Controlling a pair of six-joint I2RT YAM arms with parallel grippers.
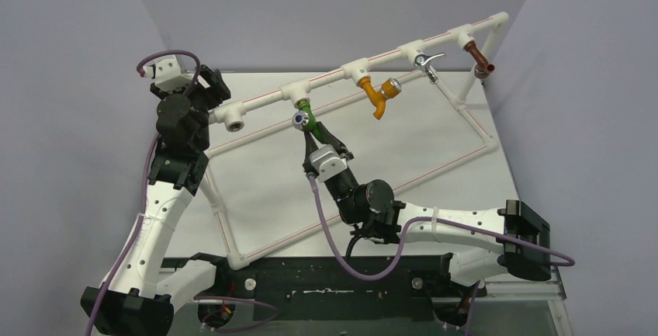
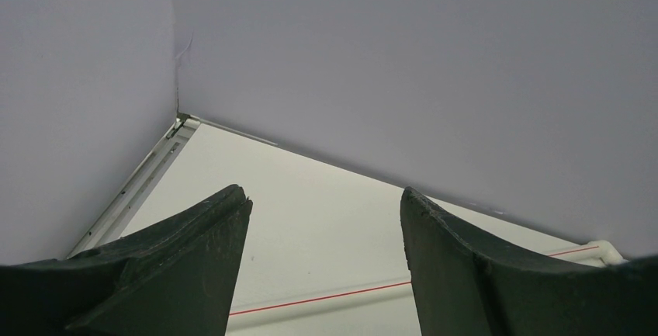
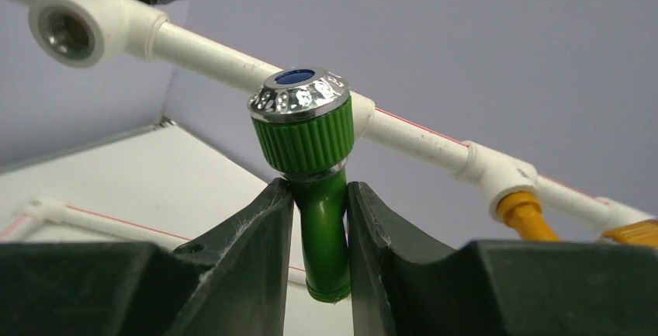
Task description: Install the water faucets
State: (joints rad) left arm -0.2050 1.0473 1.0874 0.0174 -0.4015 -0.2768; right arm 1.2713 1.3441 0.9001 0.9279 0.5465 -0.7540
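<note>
The green water faucet (image 1: 306,113) hangs from a tee of the white pipe rail (image 1: 334,80), its silver knob (image 3: 301,94) towards the camera. My right gripper (image 3: 320,196) is shut on the faucet's green spout (image 3: 324,227), one finger on each side just below the ribbed collar. From above, the right gripper (image 1: 316,133) reaches up to it from the table's middle. My left gripper (image 2: 326,200) stands open with nothing between its fingers, up by the rail's left end (image 1: 211,91).
An open threaded socket (image 1: 233,125) ends the rail on the left. Further right hang an orange tap (image 1: 378,97), a chrome tap (image 1: 425,63) and a copper-coloured one (image 1: 483,64). The white pipe frame (image 1: 473,154) lies aslant on the table.
</note>
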